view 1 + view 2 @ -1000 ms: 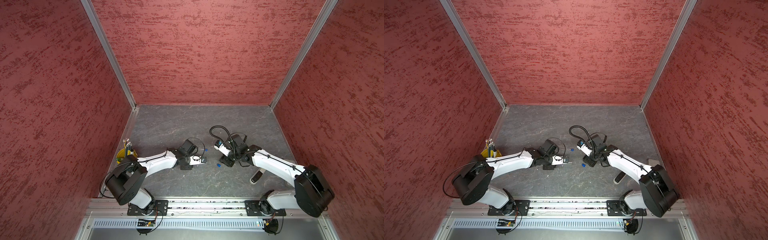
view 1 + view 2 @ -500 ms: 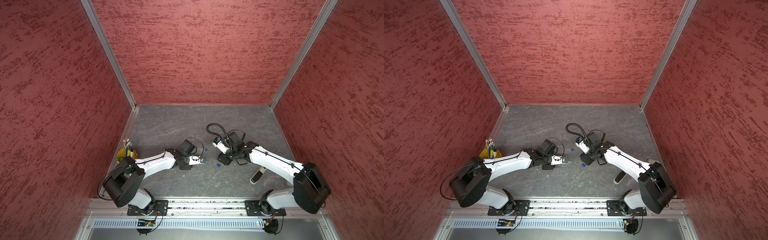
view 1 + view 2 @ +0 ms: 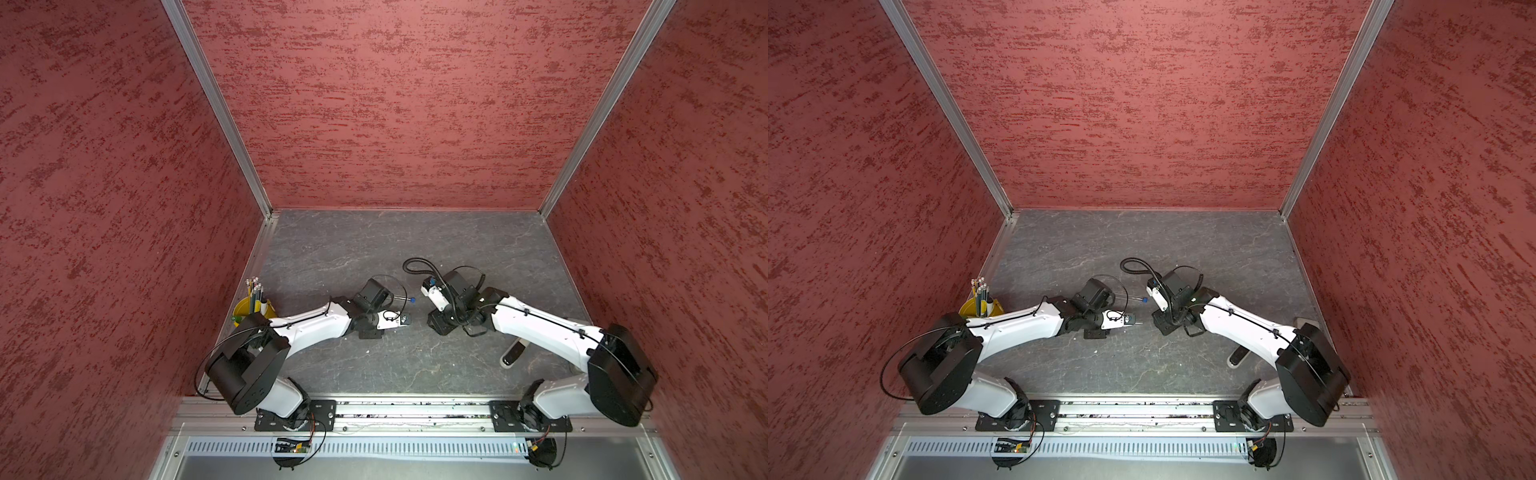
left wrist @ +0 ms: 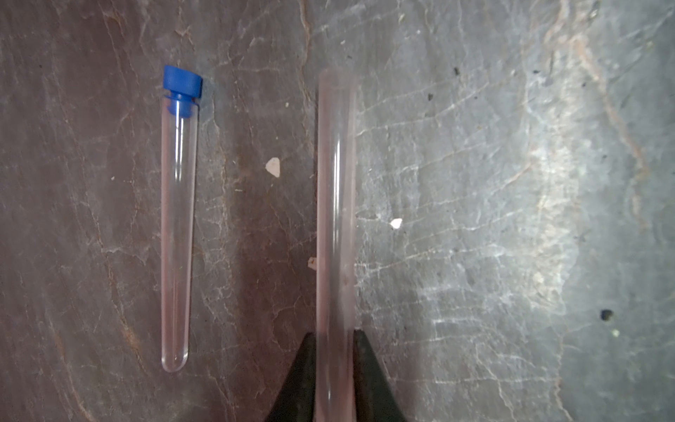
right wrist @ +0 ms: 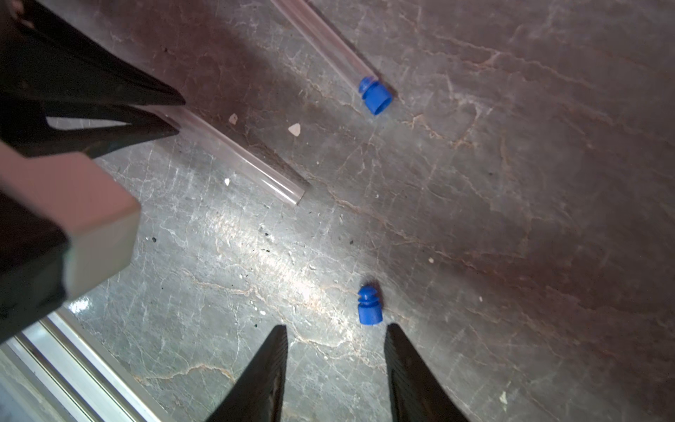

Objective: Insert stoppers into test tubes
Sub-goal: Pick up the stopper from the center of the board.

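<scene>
My left gripper is shut on a clear test tube, holding it near its closed end, and the open mouth points away from the fingers. A second test tube lies on the slate beside it with a blue stopper in its mouth; it also shows in a top view. My right gripper is open just above the table. A loose blue stopper lies on its side just past the fingertips, nearer one finger. In both top views the right wrist hides this stopper.
A yellow cup of pencils stands at the left wall. A black-and-white oblong device lies under the right forearm. Small white chips dot the slate. The metal front rail runs near the right gripper.
The right arm has swung left over the loose stopper, which now sits hidden under it in the top views. Its jaws have narrowed slightly. The left arm has stayed still.
</scene>
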Controlling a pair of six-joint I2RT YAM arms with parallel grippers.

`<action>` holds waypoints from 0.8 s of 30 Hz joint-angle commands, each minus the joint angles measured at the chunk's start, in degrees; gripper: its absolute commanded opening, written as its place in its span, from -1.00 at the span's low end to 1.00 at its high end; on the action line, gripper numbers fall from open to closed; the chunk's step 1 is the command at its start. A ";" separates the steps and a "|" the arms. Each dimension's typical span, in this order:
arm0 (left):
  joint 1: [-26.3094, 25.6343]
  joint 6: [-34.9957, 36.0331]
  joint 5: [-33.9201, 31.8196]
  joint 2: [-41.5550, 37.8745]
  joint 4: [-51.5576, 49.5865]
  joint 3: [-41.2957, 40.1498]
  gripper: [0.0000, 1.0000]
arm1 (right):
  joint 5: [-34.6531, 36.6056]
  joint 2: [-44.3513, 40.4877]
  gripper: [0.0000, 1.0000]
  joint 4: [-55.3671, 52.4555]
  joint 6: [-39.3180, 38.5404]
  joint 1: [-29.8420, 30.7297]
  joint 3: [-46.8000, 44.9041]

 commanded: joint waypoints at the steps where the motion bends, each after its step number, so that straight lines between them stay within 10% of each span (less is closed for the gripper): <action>1: 0.46 0.48 0.57 -0.46 1.13 -0.49 -0.60 | 0.69 -0.14 -0.06 0.74 7.76 0.01 -1.47; 24: 0.54 0.51 0.04 -0.13 1.13 -0.46 -0.60 | 2.08 4.81 -0.06 10.13 11.42 -0.22 -8.22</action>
